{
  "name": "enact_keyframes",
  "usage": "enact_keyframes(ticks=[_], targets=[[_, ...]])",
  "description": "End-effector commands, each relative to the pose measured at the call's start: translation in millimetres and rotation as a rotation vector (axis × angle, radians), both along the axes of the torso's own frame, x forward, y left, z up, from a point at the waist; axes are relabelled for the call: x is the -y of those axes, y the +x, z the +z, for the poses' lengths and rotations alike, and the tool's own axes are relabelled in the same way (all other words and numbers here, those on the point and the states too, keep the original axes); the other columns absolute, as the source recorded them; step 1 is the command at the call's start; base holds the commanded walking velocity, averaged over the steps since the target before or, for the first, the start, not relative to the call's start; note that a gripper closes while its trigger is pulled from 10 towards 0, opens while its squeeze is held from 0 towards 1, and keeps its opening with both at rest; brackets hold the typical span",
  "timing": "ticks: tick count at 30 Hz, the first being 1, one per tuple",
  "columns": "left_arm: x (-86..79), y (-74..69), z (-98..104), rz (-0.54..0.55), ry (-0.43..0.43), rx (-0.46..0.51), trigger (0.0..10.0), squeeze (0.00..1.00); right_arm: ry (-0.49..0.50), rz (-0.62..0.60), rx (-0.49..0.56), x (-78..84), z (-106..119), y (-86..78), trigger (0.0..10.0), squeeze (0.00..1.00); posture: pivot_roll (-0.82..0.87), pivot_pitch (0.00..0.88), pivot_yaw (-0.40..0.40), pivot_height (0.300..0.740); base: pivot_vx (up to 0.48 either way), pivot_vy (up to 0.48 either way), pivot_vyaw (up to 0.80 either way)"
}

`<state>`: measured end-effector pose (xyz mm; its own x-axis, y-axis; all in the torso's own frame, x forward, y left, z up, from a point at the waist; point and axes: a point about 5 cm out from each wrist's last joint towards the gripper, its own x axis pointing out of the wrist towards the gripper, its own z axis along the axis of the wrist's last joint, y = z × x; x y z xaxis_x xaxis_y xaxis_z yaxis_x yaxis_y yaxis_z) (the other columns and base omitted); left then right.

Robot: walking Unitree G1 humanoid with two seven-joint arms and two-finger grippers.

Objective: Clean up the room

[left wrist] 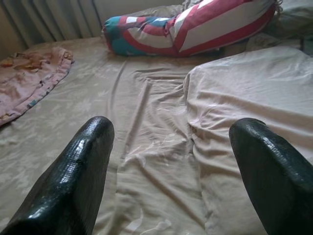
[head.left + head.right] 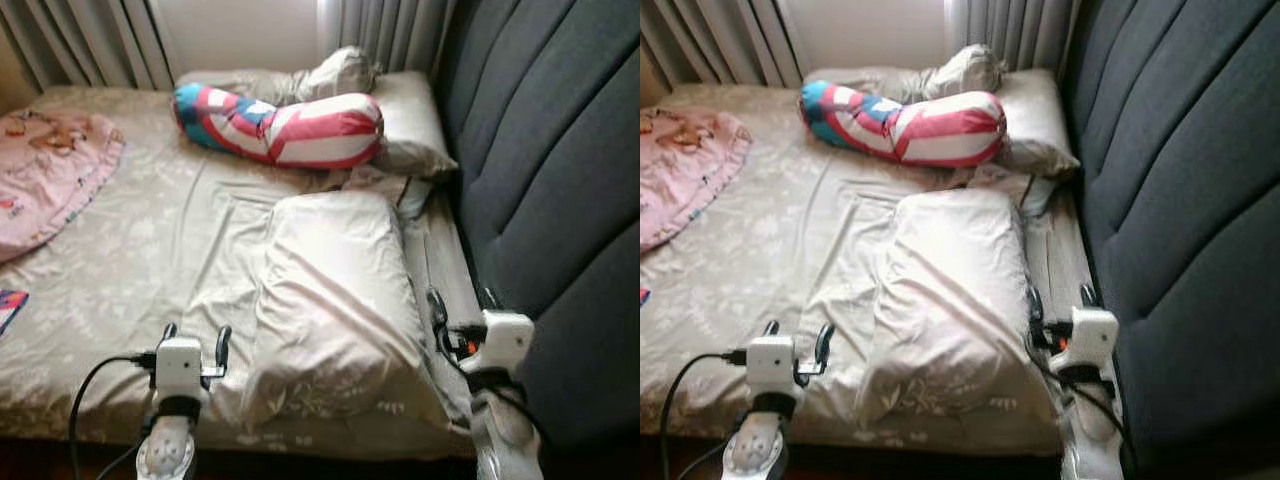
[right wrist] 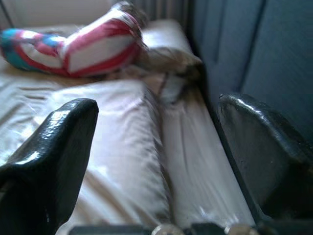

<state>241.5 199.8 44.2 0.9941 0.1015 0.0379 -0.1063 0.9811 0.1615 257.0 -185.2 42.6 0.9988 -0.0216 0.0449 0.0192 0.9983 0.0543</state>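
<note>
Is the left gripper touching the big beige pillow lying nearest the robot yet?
Apart. In the left wrist view the open left gripper has only wrinkled beige sheet between its fingers, with the big beige pillow beyond the fingertips.

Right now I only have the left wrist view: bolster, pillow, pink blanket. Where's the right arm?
Observer: The right gripper is over the strip of bed between the pillow and a dark headboard, jaws open.
Operator: Anything else at the bolster's far end?
Observer: A second pillow lies by the bolster, against that headboard.
Operator: Anything near the blanket I can't see?
Observer: A small flat blue and red thing lies at the bed's left edge, nearer the robot than the blanket. I can't tell what it is.
</note>
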Motion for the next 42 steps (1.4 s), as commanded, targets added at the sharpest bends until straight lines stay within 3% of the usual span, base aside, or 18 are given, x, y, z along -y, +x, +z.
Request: enact_keyframes(ticks=[1,8,17,31,42], targets=[[-4.2,-1.7,-0.5,0.011,0.009,-0.019,10.0,0.00,-0.008,-0.003,-0.008,4.3,-0.9,-6.8,10.0,0.00,-0.14,0.069,-0.054,0.740,0.000,0.000,0.00],[-5.8,-1.8,1.8,0.017,0.002,-0.024,10.0,0.00,-0.012,-0.007,-0.053,5.2,-5.0,-16.6,10.0,0.00,-0.14,0.073,-0.050,0.740,0.000,0.000,0.00],[-1.7,4.6,0.2,0.001,-0.033,-0.048,10.0,0.00,-0.005,0.021,-0.065,2.8,-1.1,0.4,10.0,0.00,-0.13,0.074,-0.048,0.740,0.000,0.000,0.00],[0.2,4.6,-2.5,-0.006,-0.056,-0.075,10.0,0.00,0.005,0.053,-0.104,-6.2,-6.5,-3.6,10.0,0.00,-0.13,0.083,-0.051,0.740,0.000,0.000,0.00],[1.7,6.4,-1.9,-0.009,-0.057,-0.075,10.0,0.00,-0.002,0.047,-0.112,-3.1,-5.6,-0.6,10.0,0.00,-0.14,0.081,-0.053,0.740,0.280,0.000,0.00]])
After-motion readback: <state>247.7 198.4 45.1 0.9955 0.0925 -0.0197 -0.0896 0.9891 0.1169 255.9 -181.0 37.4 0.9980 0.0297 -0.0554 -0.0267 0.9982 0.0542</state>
